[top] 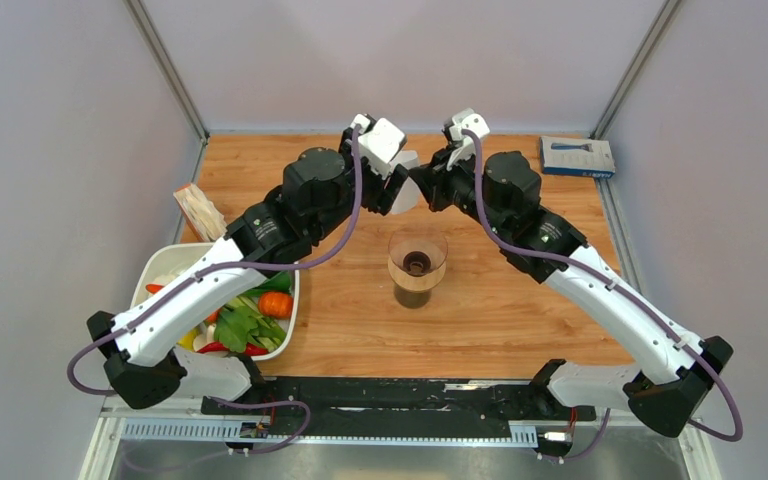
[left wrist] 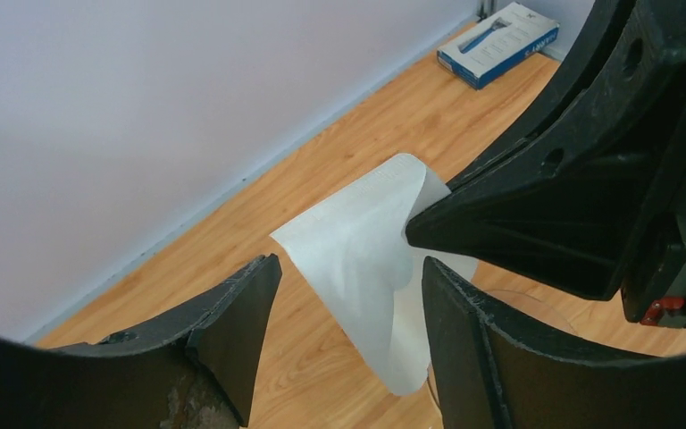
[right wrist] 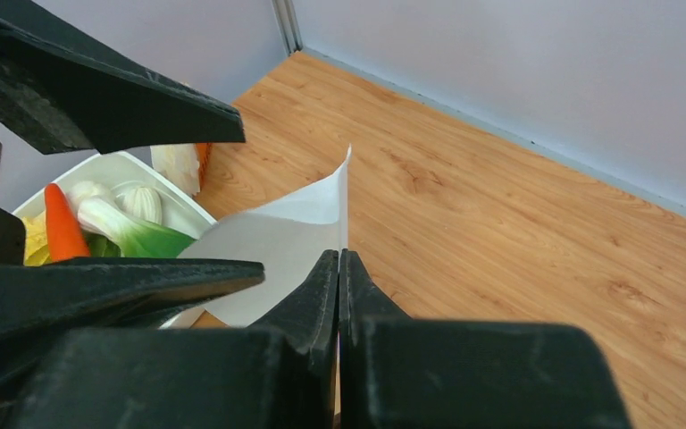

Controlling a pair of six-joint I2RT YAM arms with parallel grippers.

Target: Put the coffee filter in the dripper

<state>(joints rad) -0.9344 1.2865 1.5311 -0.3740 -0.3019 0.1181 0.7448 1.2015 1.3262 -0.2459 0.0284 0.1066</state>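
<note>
One coffee filter (right wrist: pixel 286 228) (white, thin, slightly curled) is hanging in the air at upper centre of the top view, just above the one dripper (top: pixel 417 258) standing mid-frame on the bench (top: pixel 520 310). The right gripper (right wrist: pixel 340 264) is pinching its edge, jaws fully closed. The left gripper (left wrist: pixel 348 273) is gaping wide, flanking the sheet.

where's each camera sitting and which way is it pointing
Top: above, behind the robot, looking down at table and dripper; both arms show.
Left wrist: on left arm, facing the far-right box; left gripper open astride the filter.
Right wrist: on right arm, facing left to the tray; right gripper shut on the filter.
Both wrist views share the filter.
</note>
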